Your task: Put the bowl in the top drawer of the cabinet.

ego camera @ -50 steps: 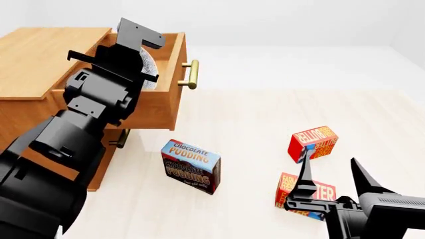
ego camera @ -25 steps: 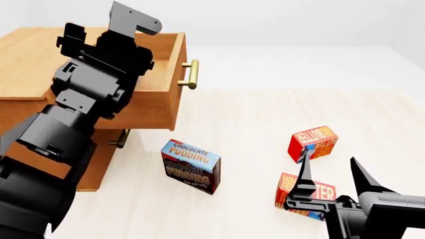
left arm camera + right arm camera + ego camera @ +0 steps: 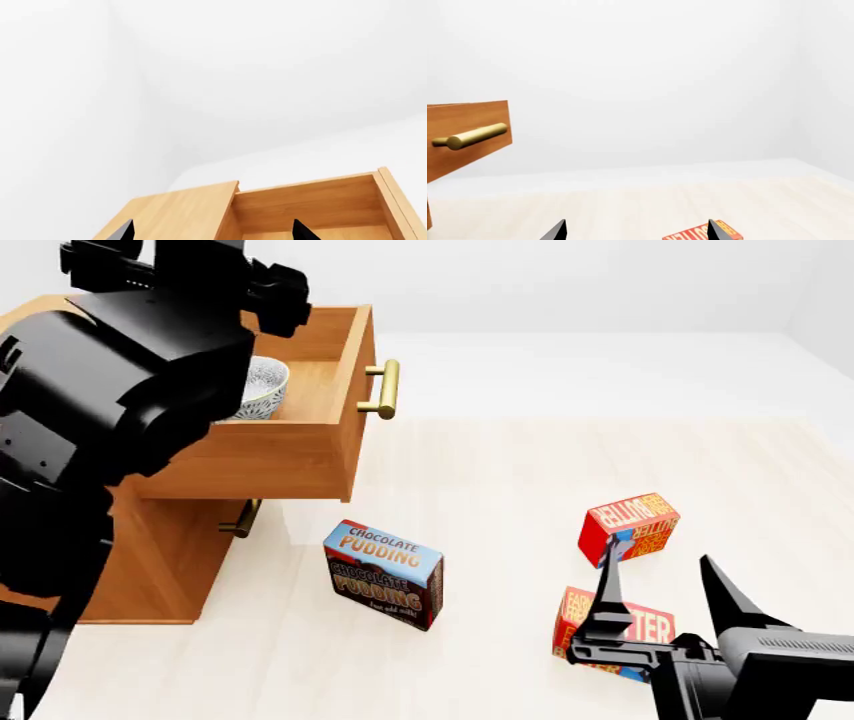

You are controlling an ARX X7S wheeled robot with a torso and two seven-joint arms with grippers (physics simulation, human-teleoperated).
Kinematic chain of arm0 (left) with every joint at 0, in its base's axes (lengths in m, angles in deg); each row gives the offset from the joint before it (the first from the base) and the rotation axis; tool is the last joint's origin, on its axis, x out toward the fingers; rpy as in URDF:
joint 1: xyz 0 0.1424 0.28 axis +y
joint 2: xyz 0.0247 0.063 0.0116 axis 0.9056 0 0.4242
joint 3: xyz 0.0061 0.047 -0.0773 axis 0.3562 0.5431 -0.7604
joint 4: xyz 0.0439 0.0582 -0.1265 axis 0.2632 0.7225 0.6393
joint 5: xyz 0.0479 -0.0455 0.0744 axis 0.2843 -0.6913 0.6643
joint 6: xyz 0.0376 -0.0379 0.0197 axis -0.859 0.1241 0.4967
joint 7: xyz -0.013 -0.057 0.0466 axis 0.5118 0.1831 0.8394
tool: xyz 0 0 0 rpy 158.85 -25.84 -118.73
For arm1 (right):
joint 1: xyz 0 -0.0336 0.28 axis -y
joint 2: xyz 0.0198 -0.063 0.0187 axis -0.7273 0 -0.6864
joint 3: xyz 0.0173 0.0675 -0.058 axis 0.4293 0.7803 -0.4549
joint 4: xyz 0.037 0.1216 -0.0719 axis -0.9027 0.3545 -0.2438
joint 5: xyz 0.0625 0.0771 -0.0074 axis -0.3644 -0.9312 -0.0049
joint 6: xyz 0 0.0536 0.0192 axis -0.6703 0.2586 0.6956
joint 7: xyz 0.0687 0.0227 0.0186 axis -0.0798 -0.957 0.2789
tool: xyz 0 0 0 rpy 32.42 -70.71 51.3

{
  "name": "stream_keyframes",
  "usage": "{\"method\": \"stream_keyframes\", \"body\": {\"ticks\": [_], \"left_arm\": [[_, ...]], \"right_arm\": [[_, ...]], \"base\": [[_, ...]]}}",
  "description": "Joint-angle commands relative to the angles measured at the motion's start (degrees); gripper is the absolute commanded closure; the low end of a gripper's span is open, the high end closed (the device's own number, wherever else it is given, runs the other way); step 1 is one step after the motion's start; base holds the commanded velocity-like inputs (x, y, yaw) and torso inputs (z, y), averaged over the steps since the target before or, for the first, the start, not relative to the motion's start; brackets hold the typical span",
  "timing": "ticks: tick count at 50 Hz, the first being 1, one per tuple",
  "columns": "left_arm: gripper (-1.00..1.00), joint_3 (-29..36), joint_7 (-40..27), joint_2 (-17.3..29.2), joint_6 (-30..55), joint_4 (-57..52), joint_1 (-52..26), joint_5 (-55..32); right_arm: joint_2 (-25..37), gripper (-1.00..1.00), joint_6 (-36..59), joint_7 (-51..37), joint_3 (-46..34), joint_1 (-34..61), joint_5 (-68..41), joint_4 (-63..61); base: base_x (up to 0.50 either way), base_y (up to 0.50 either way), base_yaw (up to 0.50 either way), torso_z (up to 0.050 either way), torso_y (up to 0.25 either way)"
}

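The white, blue-patterned bowl [image 3: 262,387] sits inside the pulled-out top drawer [image 3: 267,455] of the wooden cabinet [image 3: 167,560], toward the drawer's left side. My left arm rises above and left of the drawer and hides part of the bowl. In the left wrist view my left gripper [image 3: 213,235] is open, with nothing between its fingertips. It looks over the cabinet top [image 3: 177,210] and the drawer's inside [image 3: 313,202]; the bowl does not show there. My right gripper [image 3: 667,590] stands open over the floor at the front right, holding nothing.
A chocolate pudding box [image 3: 383,573] stands on the floor in front of the cabinet. Two red butter boxes [image 3: 630,525] [image 3: 617,625] lie near my right gripper. The drawer's brass handle [image 3: 384,388] juts out; the lower drawer's handle [image 3: 243,518] shows beneath.
My left gripper has let go of the bowl, which now rests in the top drawer. The left arm has lifted up and back. The right arm has not moved.
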Motion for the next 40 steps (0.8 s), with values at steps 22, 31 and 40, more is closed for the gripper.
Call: {"method": "stream_keyframes", "body": {"ticks": [22, 31, 40], "left_arm": [[-1.00, -16.8, -18.6, 24.7, 0.9, -62.1, 34.6, -20.8], [-1.00, -15.8, -18.3, 32.3, -18.9, -72.5, 59.8, -1.7], [-1.00, -12.5, -19.0, 38.4, -42.6, -71.1, 82.8, 19.6]], "right_arm": [[1.3, -1.00, 2.3, -2.2, 0.0, -0.4, -0.3, -6.2], [1.4, -1.00, 3.4, -3.9, -0.4, -0.9, 0.8, -9.7], [1.2, -1.00, 2.9, -4.5, -1.3, -1.4, 2.3, -10.9]], "base": [[0.00, 0.00, 0.00, 0.000, 0.000], [0.00, 0.00, 0.00, 0.000, 0.000], [0.00, 0.00, 0.00, 0.000, 0.000]]}}
